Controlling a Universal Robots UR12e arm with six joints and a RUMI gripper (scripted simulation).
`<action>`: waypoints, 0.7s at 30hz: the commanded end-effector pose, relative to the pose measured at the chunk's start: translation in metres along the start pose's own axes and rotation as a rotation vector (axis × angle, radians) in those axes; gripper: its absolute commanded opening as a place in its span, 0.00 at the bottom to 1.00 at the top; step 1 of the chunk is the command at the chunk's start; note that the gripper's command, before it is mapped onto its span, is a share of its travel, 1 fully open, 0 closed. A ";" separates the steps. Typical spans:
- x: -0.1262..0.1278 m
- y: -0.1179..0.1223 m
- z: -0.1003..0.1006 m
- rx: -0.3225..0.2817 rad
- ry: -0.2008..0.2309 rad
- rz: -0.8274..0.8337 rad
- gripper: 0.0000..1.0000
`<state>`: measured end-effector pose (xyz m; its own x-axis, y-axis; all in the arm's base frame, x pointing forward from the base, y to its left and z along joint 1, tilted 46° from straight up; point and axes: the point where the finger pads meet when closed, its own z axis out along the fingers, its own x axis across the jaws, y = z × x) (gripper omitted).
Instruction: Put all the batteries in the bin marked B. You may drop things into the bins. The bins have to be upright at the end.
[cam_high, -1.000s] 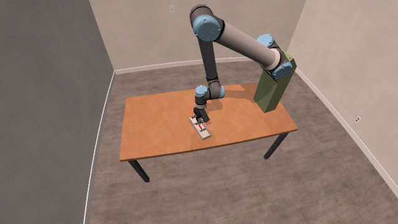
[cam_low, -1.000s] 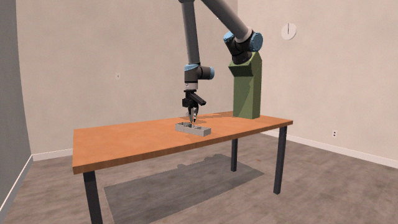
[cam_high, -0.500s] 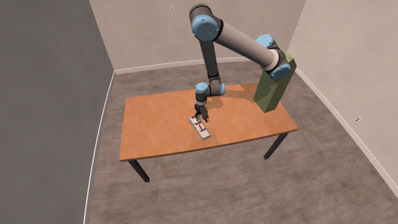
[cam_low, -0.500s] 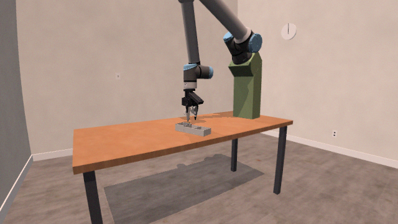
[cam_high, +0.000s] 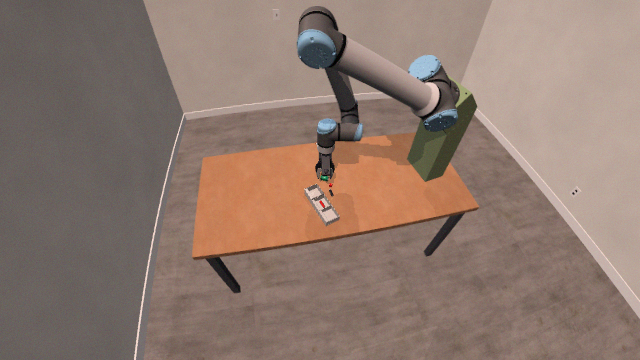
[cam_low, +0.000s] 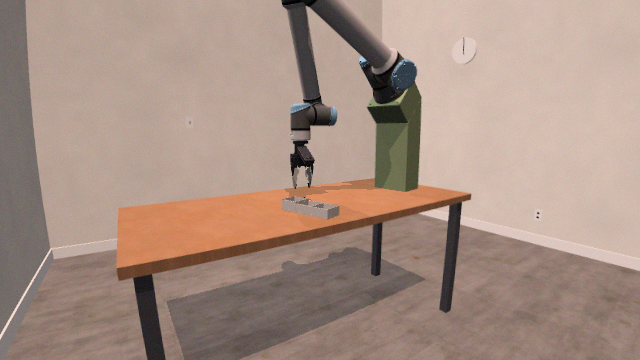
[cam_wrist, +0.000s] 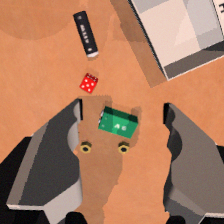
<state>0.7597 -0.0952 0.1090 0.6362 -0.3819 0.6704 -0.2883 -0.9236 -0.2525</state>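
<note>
The partly open, empty two-jaw gripper (cam_wrist: 122, 150) hangs over a small green block (cam_wrist: 118, 122), while the remaining black cylindrical battery (cam_wrist: 85, 33) lies on the orange wooden table (cam_high: 250, 210) ahead and left, its long axis nearly fore-and-aft, beside the grey partitioned bin (cam_wrist: 167, 35).

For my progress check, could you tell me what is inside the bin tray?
The bin tray holds one red battery in its middle compartment; nothing shows in the end compartments.
</note>
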 end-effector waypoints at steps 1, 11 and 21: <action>-0.003 0.049 -0.003 0.005 0.003 0.157 0.41; -0.005 0.079 -0.003 0.009 0.005 0.305 0.41; -0.005 0.072 -0.003 0.009 0.005 0.305 0.41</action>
<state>0.7327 -0.1628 0.0888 0.5201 -0.6387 0.5670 -0.4579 -0.7689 -0.4462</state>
